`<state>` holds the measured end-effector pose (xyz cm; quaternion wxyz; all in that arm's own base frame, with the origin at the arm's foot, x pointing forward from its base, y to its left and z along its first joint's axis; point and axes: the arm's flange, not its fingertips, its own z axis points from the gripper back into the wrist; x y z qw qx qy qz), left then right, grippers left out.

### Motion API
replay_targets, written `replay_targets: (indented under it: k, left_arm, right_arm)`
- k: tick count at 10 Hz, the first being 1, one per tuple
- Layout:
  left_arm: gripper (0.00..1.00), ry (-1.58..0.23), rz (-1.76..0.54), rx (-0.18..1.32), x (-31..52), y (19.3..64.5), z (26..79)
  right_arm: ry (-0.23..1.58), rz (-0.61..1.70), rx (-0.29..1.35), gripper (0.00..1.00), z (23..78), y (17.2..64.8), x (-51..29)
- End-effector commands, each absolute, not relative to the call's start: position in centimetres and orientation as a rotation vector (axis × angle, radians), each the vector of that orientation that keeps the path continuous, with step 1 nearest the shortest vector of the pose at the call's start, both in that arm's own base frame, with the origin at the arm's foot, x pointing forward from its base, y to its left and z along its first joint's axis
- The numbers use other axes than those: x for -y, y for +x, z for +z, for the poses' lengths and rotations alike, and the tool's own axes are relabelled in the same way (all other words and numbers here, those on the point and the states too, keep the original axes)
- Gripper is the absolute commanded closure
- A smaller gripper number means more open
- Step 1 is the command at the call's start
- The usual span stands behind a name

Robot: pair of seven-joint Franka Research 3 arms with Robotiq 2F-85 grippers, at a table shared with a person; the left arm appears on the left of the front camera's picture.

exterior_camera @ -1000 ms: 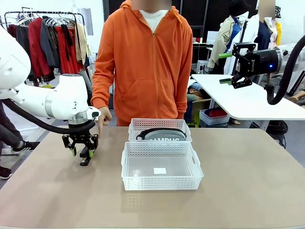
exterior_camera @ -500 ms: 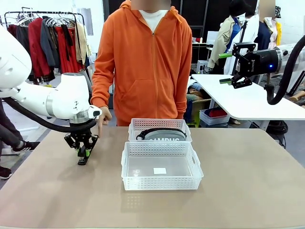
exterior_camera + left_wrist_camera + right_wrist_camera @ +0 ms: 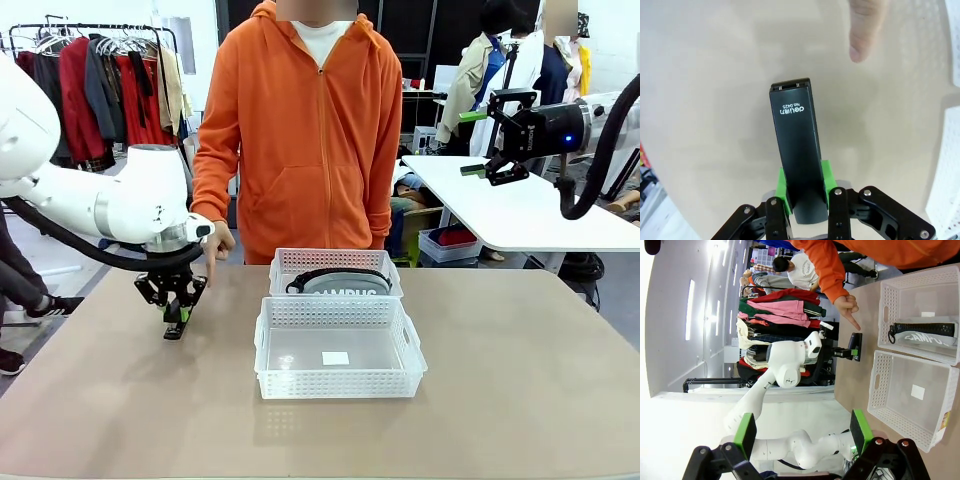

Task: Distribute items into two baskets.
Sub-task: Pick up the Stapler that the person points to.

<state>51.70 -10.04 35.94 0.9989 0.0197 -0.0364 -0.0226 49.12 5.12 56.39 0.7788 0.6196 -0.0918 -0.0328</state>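
Observation:
My left gripper [image 3: 176, 313] is shut on the small black stapler [image 3: 175, 326], which hangs about level close to the tabletop, left of the baskets. In the left wrist view the stapler [image 3: 796, 150] sits clamped between the green pads [image 3: 826, 174]. The grey pouch [image 3: 342, 284] with "CAMPUS" lettering lies in the far basket [image 3: 335, 257]. The near basket [image 3: 338, 382] holds just a white label. My right gripper [image 3: 497, 171] hangs open high at the right, away from the table, with nothing between its fingers [image 3: 745, 432].
A person in an orange hoodie stands at the far side, one hand [image 3: 216, 244] pointing a finger down at the table just behind my left gripper; that finger [image 3: 865, 30] appears beyond the stapler. A white table [image 3: 520, 215] stands at the back right.
My left gripper has shut on the stapler and lifted it slightly. The right arm, baskets and pouch have not moved.

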Motion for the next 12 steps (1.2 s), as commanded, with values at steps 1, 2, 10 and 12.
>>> replay_targets:
  k: [1, 2, 10, 12]
  left_arm:
    - [1.00, 0.072, -0.023, 0.065, 10.4, 49.2, 39.9]
    - [1.00, 0.089, -0.025, 0.057, 9.6, 48.4, 42.6]
    - [1.00, 0.068, -0.041, 0.112, 8.2, 46.3, 59.7]
    - [1.00, 0.051, -0.020, 0.170, 8.4, 46.2, 62.1]
  right_arm:
    - [1.337, -0.078, 0.201, 0.00, 56.8, 49.2, -5.1]
    - [1.337, -0.078, 0.201, 0.00, 56.8, 49.2, -5.1]
    - [1.337, -0.078, 0.201, 0.00, 56.8, 49.2, -5.1]
    - [1.337, -0.078, 0.201, 0.00, 56.8, 49.2, -5.1]
